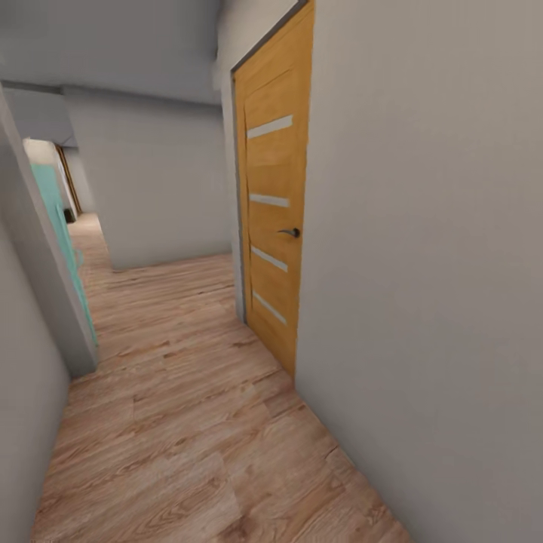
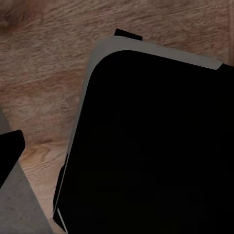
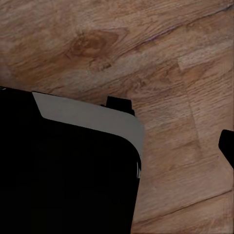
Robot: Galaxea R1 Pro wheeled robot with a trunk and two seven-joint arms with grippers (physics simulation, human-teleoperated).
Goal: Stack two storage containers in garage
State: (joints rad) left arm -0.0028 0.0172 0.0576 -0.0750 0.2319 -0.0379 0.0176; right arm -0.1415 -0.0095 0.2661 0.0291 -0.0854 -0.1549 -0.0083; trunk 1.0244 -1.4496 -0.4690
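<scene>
A: What does the robot's head camera take in?

B: A narrow hallway with a light wood-plank floor (image 1: 196, 422). A grey wall (image 1: 430, 264) runs along the right side, and set into it is a closed orange-brown wooden door (image 1: 273, 204) with four pale horizontal strips and a dark lever handle (image 1: 290, 232). Farther down, another grey wall (image 1: 158, 181) blocks the middle, with the passage bending off to the left of it.

A: Anything on the left side?

B: A grey wall edge (image 1: 38, 286) close to the camera, and just behind it a teal door (image 1: 64, 226) standing ajar. Beyond that the passage leads toward a dark-framed opening, too small to read.

A: And the two orange-red boxes?

B: They are not to be seen here; the robot stands in the hallway, with plank flooring all around.

A: What do the wrist cameras give?

B: Each looks down at the plank floor past a big black body with a pale grey rim (image 2: 151, 146), rounded at the corner, most likely part of the robot itself (image 3: 68, 175). A dark tip (image 2: 9, 151) pokes in at the edge of the left wrist view, and another (image 3: 227, 146) at the edge of the right one.

A: Are the left and right grippers apart or together?

B: It cannot be told for either; those dark slivers show too little of the fingers
</scene>
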